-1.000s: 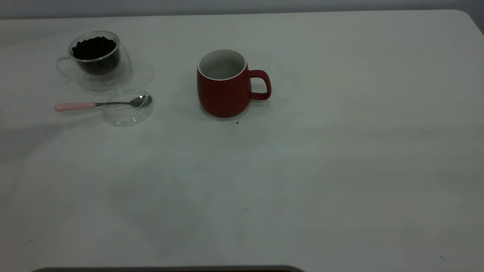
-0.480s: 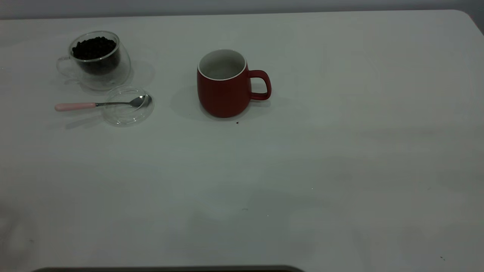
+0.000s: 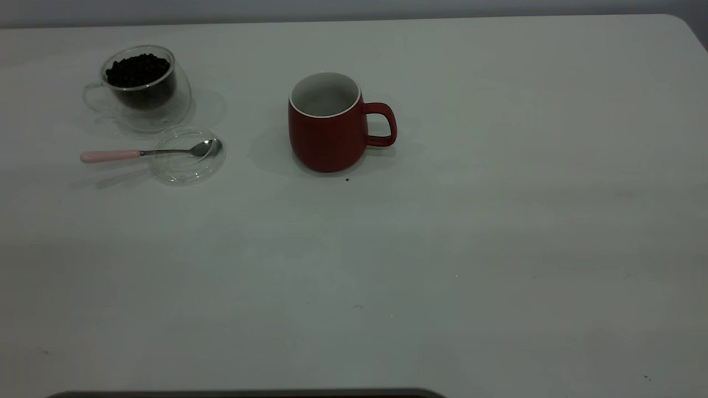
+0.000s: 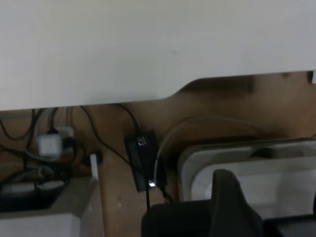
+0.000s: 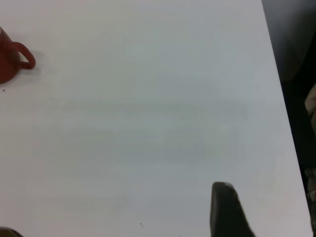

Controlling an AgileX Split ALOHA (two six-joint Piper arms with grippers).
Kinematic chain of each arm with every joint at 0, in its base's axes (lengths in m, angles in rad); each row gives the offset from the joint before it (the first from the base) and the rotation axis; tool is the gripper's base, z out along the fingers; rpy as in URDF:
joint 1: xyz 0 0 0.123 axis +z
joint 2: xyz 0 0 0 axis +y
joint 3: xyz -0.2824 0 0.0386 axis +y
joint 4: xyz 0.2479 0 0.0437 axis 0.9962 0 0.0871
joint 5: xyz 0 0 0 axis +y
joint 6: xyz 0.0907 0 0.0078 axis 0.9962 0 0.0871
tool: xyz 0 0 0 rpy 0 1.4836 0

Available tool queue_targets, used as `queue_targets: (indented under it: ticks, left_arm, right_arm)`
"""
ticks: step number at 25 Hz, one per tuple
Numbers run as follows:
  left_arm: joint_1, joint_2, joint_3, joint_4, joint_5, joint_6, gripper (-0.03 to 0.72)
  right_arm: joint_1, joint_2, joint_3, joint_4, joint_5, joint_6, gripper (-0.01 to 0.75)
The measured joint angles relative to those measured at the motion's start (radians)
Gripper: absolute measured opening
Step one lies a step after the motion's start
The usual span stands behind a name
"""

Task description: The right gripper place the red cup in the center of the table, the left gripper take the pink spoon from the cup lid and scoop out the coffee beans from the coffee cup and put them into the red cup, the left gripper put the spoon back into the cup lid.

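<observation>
The red cup stands upright near the middle of the table, handle to the right, white inside empty. The coffee cup, holding coffee beans, stands at the far left. The pink spoon lies with its bowl in the cup lid in front of it, handle pointing left. Neither gripper shows in the exterior view. My left gripper hangs off the table beside its edge. My right gripper hovers over bare table, far from the red cup.
A dark speck lies just in front of the red cup. Below the table edge the left wrist view shows cables, a black adapter and a white power strip. The table's right edge runs near my right gripper.
The cup, spoon, lid and coffee cup have not moved. Faint shadows that lay across the left and front of the table have faded.
</observation>
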Motion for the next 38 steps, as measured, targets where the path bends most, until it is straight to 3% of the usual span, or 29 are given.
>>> queue_targets:
  ticks: [9,18,38]
  left_arm:
    - [-0.097,-0.149,0.004,0.007,-0.018,-0.026,0.463]
    - [-0.116,-0.532,0.004,0.006,0.0,-0.025,0.463]
    - [-0.125,-0.548,-0.001,0.006,0.025,-0.025,0.463]
  right_arm:
    - [0.0,0.0,0.0,0.0,0.0,0.0,0.436]
    - [0.0,0.0,0.0,0.0,0.0,0.0,0.436]
    - [0.0,0.0,0.0,0.0,0.0,0.0,0.436]
